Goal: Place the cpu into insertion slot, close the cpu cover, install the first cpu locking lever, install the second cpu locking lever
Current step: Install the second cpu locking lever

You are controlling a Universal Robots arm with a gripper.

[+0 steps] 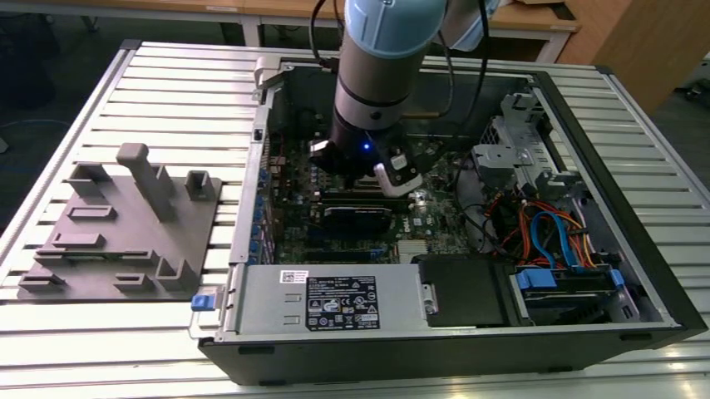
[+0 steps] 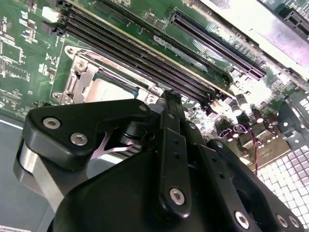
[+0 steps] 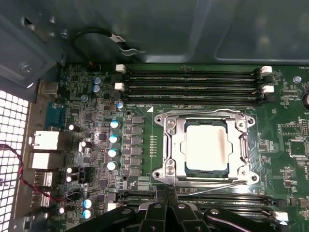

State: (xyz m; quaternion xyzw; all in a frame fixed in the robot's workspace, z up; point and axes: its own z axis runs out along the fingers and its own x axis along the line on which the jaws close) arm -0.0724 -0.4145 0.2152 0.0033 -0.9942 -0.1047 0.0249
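cpu (image 3: 206, 146): centre-right of the first wrist view, lying flat and square in the insertion slot (image 3: 170, 145), edges parallel to the memory slots (image 3: 193, 79).
cpu cover (image 3: 244, 145): apparently closed over it.
pincer (image 3: 166, 203): low centre, state I cannot tell.
table (image 1: 166, 91): pale slatted metal under the open computer case (image 1: 466, 341).

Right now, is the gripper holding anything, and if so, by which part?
It cannot be told. The gripper sits at the edge of the cpu cover, which lies closed over the cpu.

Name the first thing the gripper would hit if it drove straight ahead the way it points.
Probably the cpu cover, closed over the cpu; the gripper sits at its edge, though depth is unclear.
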